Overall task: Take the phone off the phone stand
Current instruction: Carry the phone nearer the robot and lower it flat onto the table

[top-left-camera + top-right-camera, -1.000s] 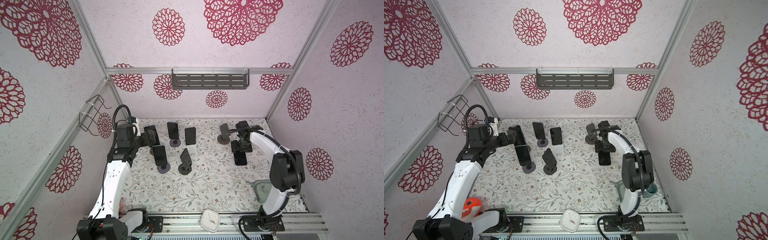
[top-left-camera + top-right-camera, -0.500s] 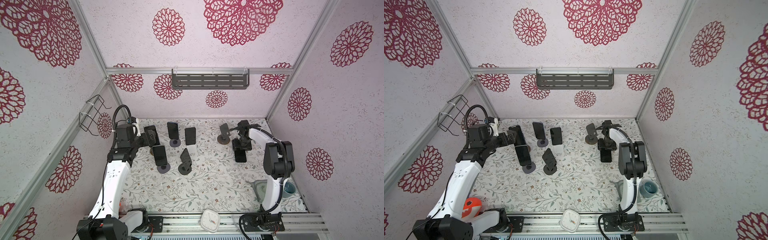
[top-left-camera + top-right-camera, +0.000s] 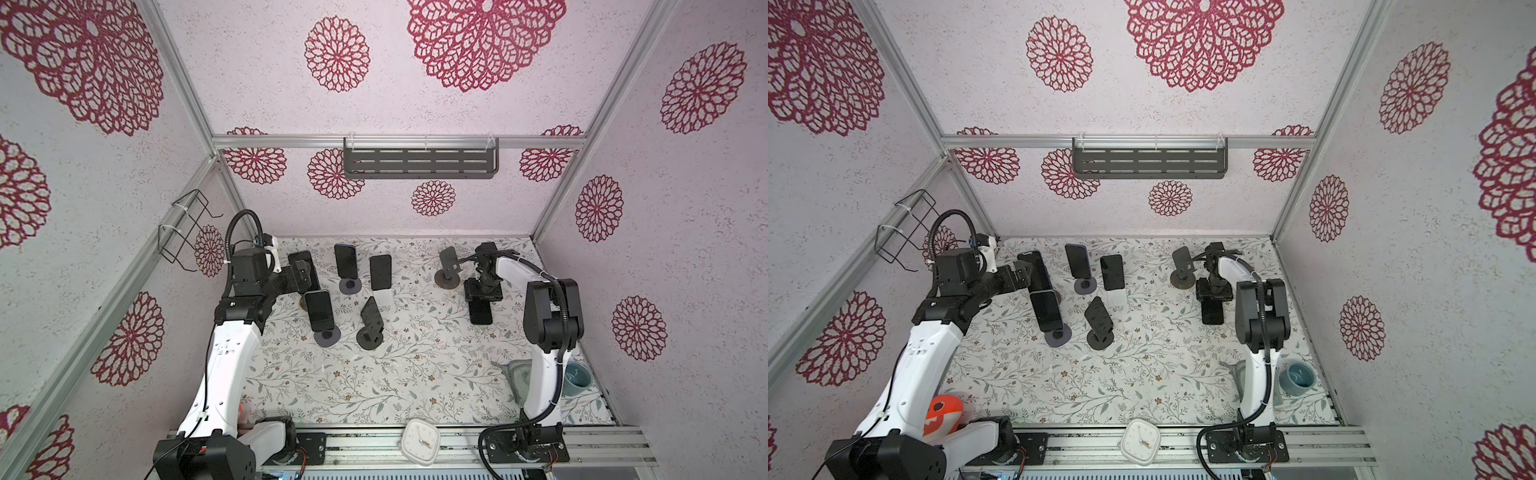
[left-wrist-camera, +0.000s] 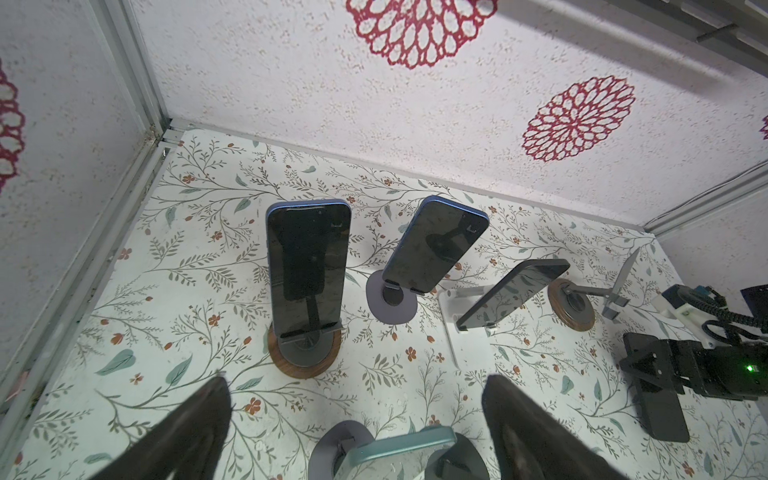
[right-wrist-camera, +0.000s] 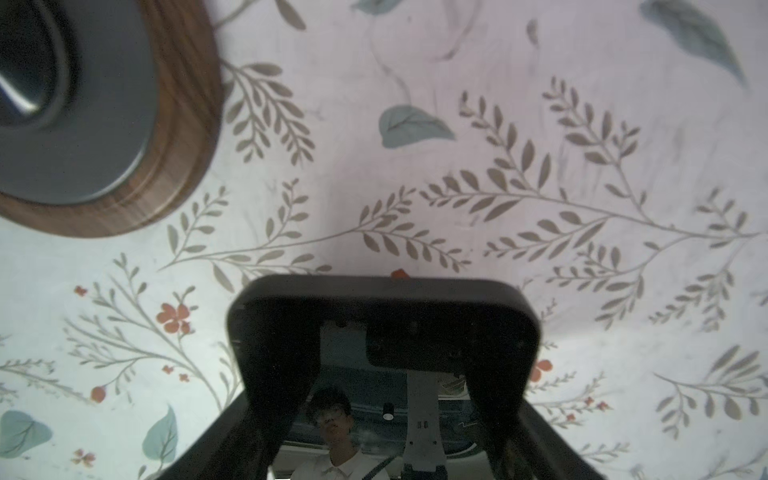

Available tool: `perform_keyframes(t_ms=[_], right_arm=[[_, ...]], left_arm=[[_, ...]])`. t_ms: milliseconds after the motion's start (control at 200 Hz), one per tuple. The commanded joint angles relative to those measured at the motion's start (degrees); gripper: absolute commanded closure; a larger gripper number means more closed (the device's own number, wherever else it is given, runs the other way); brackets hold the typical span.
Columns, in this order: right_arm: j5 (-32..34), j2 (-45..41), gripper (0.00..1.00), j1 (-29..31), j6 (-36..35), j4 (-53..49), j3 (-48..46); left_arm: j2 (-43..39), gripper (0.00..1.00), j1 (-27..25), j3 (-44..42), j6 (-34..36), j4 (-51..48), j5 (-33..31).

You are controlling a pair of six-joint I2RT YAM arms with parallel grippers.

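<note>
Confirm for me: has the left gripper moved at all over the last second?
No. In a top view the left gripper stays open at the same offset from the wire basket on the side wall.

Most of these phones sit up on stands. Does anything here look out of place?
One phone lies flat on the table between the right gripper's fingers, not propped up. The wood-based stand beside it stands empty, as does the black stand mid-table.

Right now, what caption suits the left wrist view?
Open left gripper faces a blue-edged phone upright on its wood-based stand.
</note>
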Motion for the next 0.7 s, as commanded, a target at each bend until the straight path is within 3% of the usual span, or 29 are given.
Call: perform_keyframes(t_ms=[0, 275, 695], right_arm=[[0.2, -0.2, 0.35, -0.5, -1.3, -0.2, 2.1], [0.2, 0.7, 0.25, -0.5, -1.6, 0.5, 1.9], [0.5, 2.0, 0.18, -0.8, -1.1, 0.8, 1.8]], left_arm=[[-0.1, 0.02, 0.3, -0.1, 1.1, 0.3, -0.8], [0.1, 0.02, 0.3, -0.1, 1.1, 0.2, -0.9], [0.0, 0.02, 0.3, -0.2, 1.2, 0.1, -1.3]])
